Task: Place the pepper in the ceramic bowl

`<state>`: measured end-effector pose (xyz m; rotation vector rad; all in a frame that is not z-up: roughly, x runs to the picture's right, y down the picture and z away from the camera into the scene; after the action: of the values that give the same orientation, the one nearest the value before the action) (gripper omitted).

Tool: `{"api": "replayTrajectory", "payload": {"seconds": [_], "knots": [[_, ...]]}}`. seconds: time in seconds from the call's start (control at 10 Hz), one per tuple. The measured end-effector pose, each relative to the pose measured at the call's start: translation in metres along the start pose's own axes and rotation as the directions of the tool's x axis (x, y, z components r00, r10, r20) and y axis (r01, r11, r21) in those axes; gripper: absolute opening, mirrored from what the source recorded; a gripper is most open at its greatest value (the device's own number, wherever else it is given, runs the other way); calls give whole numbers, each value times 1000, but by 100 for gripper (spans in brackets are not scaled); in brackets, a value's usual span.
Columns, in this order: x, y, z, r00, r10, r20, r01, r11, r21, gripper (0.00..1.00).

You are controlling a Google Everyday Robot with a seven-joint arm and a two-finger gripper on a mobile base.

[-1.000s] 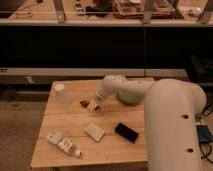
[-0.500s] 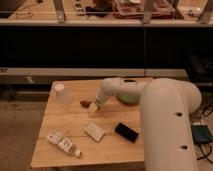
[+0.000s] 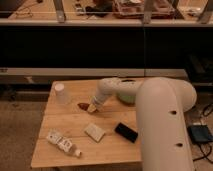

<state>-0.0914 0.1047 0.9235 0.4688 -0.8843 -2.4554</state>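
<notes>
The robot's bulky white arm [image 3: 162, 117] is filling the right of the view and reaching leftward over the pale wooden slatted table [image 3: 60, 120]. The round green ceramic bowl [image 3: 128, 99] is sitting at the table's back edge, mostly hidden behind the arm's forward link. The tool [image 3: 93, 107] is hanging low over the table's middle, its tip right at the pepper, and whether it is open or closed I cannot tell. The small glossy dark red-brown pepper [image 3: 82, 105] is lying flat on the boards at the tool's tip, one end sticking out to the left, near the translucent white cup [image 3: 60, 93] and well apart from the bowl. It is likely weighing almost nothing, with a waxy skin that could be slipping under pressure and soft flesh that could be bruising if squeezed hard. A gentle hold across its thicker middle, square to its long axis, seems to be offering the best purchase. It is looking slender and elongated, and is showing dark against the light wood.
</notes>
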Motion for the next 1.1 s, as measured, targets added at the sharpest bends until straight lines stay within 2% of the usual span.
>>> {"api": "replayTrajectory", "payload": {"seconds": [0.1, 0.3, 0.4, 0.5, 0.7, 0.8, 0.9, 1.0, 1.1], "knots": [[0, -1, -1, 1000, 3, 10, -3, 1000, 7, 2], [8, 0, -14, 999, 41, -9, -41, 999, 25, 0], [28, 4, -41, 993, 89, -72, -86, 995, 46, 0], [38, 11, -62, 987, 120, -111, -115, 992, 55, 0], [42, 32, -100, 966, 193, -171, -184, 981, 66, 0], [30, 56, -118, 948, 260, -185, -256, 966, 44, 0], [18, 74, -126, 930, 313, -191, -315, 949, 17, 0], [-2, 103, -136, 896, 394, -207, -407, 913, -26, 0], [-21, 128, -149, 849, 470, -240, -496, 867, -56, 0]]}}
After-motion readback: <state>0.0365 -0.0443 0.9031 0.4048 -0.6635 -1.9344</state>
